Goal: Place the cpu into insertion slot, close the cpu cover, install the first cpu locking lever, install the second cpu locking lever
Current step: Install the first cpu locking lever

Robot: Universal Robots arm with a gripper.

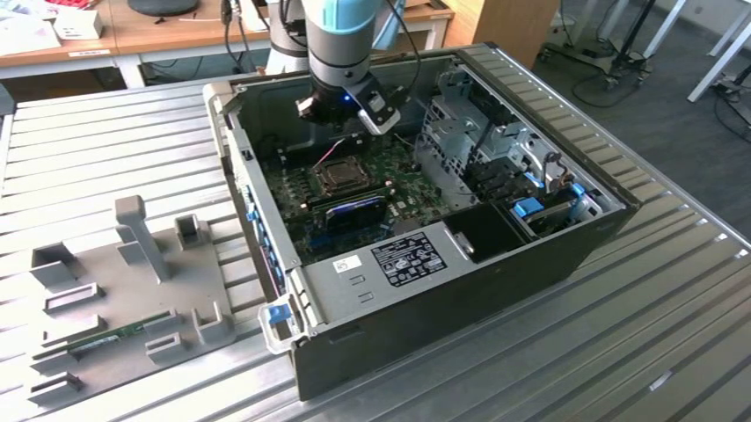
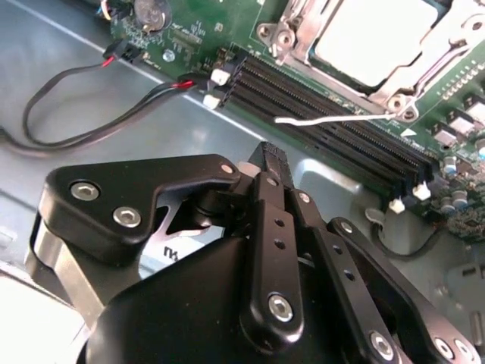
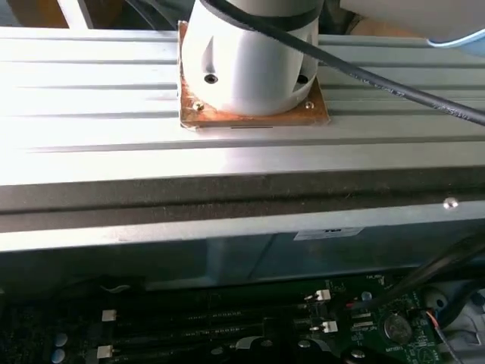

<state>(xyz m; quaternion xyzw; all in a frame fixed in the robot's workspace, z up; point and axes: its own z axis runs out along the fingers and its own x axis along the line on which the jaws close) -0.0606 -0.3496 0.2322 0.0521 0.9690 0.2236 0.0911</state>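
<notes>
Inside the open computer case, above the grey floor just beside the green motherboard: the gripper, fingertips pressed together, pinching nothing. Hangs near the long black memory slots, apart from them, touching no part in the second wrist view. Beyond those slots, the insertion slot, with the cpu lying flat inside it, pale face up. Over the chip's edges, the cpu cover, down and flat, its square window framing that face. From the socket's near corner, a thin pale lever, reaching out across the memory slots toward the gripper; latched or free, cannot tell. Near the board's edge, red and black cables looping over the case floor, and a round coin cell on the board. Outside the case, on the slatted metal table at the exterior view's left, a grey fixture tray with upright posts, well apart from the arm
</notes>
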